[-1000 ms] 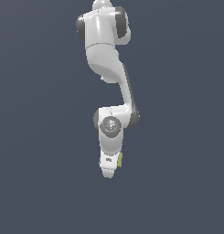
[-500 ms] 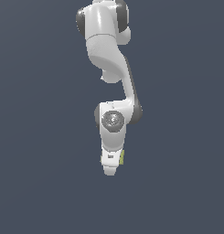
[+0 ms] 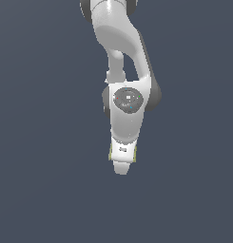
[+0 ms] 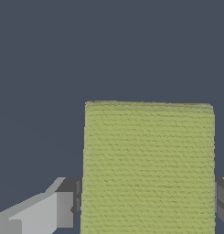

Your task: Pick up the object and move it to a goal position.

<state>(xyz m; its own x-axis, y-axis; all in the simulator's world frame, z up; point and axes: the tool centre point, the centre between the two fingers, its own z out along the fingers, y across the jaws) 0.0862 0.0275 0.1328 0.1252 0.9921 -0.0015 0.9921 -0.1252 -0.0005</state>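
Observation:
The object (image 4: 149, 167) is a yellow-green block with a fine woven texture, and it fills much of the wrist view. My gripper (image 4: 147, 217) is shut on it, with one grey finger (image 4: 45, 212) against one side and the other finger's edge (image 4: 221, 201) against the opposite side. In the exterior view the white hand (image 3: 123, 159) points downward and hides most of the object (image 3: 110, 154); only thin yellow-green slivers show at both sides of the hand.
A uniform dark grey-blue background surrounds the arm (image 3: 119, 38) in both views. No table, edge, goal marker or other item shows.
The arm has swung so the wrist looks larger and sits higher and further toward the exterior view's right. The held block has moved with the hand.

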